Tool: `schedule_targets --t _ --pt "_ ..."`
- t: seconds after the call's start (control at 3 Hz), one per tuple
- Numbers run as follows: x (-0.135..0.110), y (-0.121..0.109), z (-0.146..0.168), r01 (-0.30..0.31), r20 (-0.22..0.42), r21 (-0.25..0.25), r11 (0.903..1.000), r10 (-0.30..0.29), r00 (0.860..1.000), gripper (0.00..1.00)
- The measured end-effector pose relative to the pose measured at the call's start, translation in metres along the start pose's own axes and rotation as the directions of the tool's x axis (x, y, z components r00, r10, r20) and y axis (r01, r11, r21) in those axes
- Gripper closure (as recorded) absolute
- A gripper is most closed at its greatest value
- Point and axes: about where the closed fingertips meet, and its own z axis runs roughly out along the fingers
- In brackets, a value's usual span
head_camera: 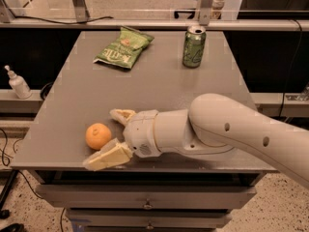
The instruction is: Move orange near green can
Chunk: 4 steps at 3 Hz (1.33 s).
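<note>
The orange point(98, 135) sits on the grey table point(159, 88) near its front left edge. My gripper point(107, 138) is open, reaching in from the right. One pale finger point(121, 115) lies just behind the orange and the other point(107, 158) just in front of it, so the orange is between them at their tips. I cannot tell whether they touch it. The green can point(194, 46) stands upright at the far right of the table, well away from the orange.
A flat green chip bag point(123, 48) lies at the back left of the table. A small white bottle point(18, 83) stands on a ledge off the table's left side. My white arm point(227, 129) spans the front right of the table.
</note>
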Motion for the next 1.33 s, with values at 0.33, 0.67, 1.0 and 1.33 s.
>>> schedule_targets --t 0.33,0.67,1.0,1.33 --pt "-0.004 -0.003 -0.001 0.017 0.004 0.015 0.9997 -0.017 1.0 0.41" --pt "-0.013 -0.012 -0.009 0.036 0.005 0.045 0.9984 -0.036 0.999 0.64" --pt "-0.023 -0.023 -0.026 0.057 0.003 0.094 0.9939 -0.057 0.998 0.87" --pt "-0.035 -0.045 -0.074 0.103 -0.057 0.191 0.9762 -0.093 0.994 1.0"
